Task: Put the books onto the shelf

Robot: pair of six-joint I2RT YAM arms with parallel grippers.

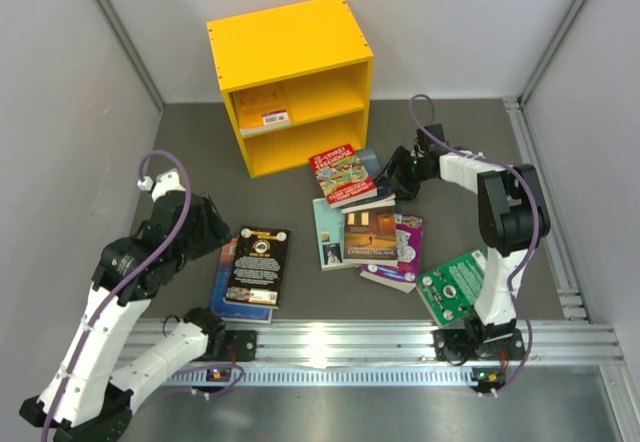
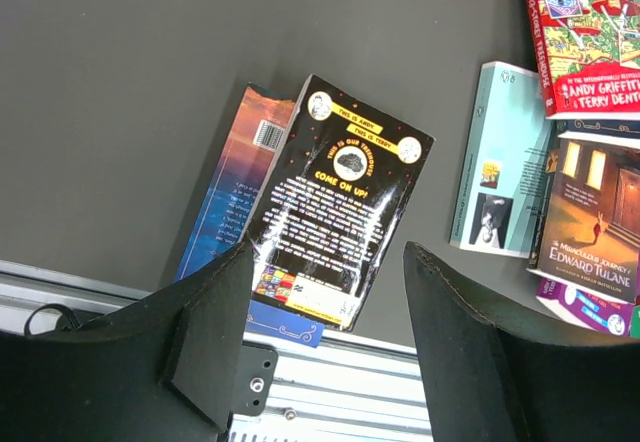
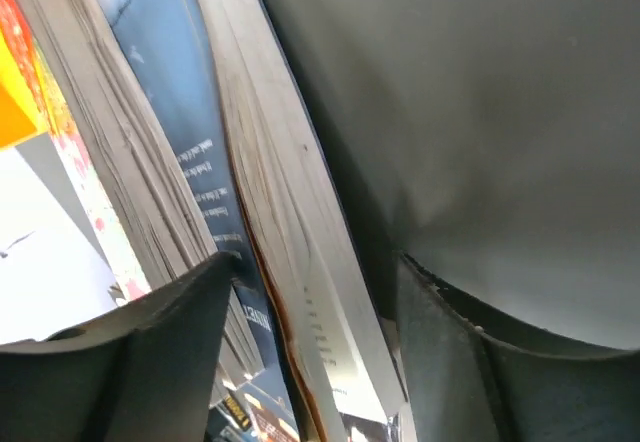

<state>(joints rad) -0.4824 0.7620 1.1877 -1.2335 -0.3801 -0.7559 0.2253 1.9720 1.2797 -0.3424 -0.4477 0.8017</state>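
Books (image 1: 370, 237), black book (image 2: 340, 202) "COME ON UP!", red book (image 2: 590, 32) "TREEHOUSE"

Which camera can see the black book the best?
The left wrist view. The black book fills the middle there, big enough to read its cover. The top view shows it small, lying on a blue book. The right wrist view shows only other books, edge-on and close.
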